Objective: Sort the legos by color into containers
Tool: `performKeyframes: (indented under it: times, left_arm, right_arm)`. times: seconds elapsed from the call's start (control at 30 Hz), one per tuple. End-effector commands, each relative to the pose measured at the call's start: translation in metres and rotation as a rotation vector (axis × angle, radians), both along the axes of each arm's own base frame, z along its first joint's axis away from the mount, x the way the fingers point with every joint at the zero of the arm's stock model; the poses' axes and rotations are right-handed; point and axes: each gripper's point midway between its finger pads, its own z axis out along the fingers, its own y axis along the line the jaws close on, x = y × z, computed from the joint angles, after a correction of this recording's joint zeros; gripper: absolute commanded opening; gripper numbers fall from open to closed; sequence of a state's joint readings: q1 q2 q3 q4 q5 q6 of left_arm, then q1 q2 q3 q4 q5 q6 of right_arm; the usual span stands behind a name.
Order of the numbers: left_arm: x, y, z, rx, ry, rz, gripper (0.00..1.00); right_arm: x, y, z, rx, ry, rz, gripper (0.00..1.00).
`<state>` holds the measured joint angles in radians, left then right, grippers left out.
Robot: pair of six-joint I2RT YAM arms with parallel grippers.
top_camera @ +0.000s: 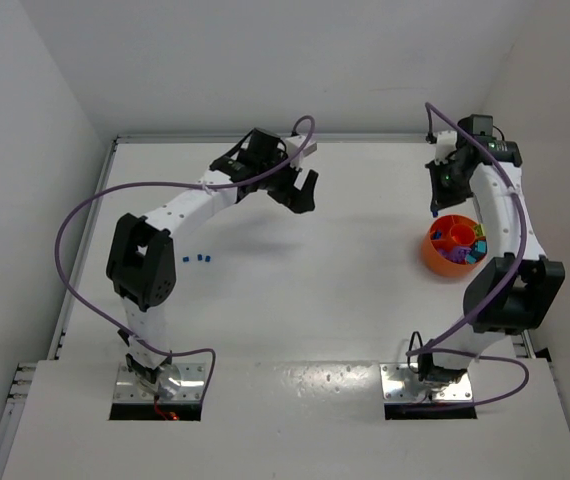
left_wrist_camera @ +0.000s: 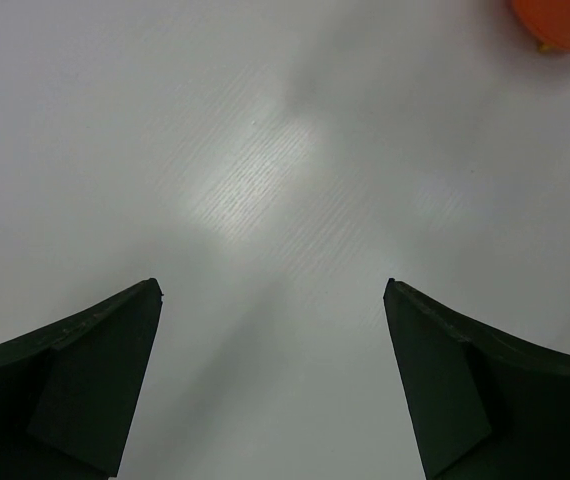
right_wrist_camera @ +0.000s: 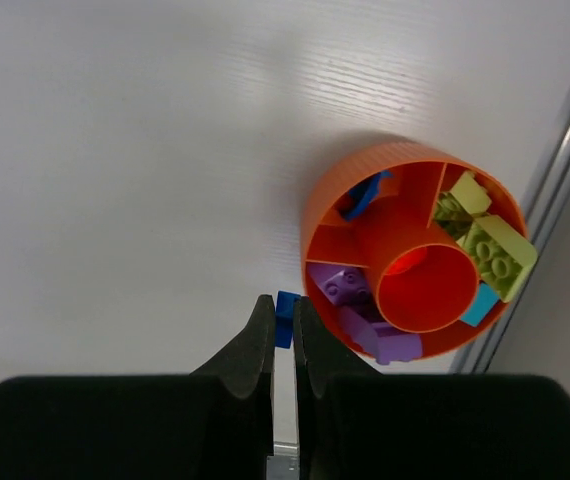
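Grip check: my right gripper [right_wrist_camera: 283, 308] is clamped on a small blue brick [right_wrist_camera: 285, 325], pinched right at the fingertips. The brick sits just outside the rim of the orange tub [right_wrist_camera: 330, 205], next to the compartment with the purple bricks [right_wrist_camera: 350, 290]. The tub's over by the right edge of the table [top_camera: 345, 300], about midway along it.

The rest of the tub: lime green bricks [right_wrist_camera: 485, 245] on one side, with a teal brick [right_wrist_camera: 481, 305] just beside them. I can't tell if they share a compartment. There's also a blue piece [right_wrist_camera: 365, 195] in another slot, shape unclear.

My left gripper [left_wrist_camera: 273, 290] is spread wide with nothing between the fingers, just bare table underneath. It's over the far half of the table, near the middle.

Three loose blue bricks [top_camera: 197, 258] lie in a short row on the left half, well apart from the tub.
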<state>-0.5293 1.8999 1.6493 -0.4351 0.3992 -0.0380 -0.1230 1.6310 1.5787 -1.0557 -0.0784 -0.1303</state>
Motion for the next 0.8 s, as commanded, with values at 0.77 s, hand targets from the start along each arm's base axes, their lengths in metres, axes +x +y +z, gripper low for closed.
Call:
performKeyframes:
  times: [0.77]
  left_arm:
    - [0.027,0.028,-0.011,-0.001,0.071,0.111,0.99]
  right_arm:
    - [0.018,-0.048,-0.051,-0.222,0.124,-0.047,0.00]
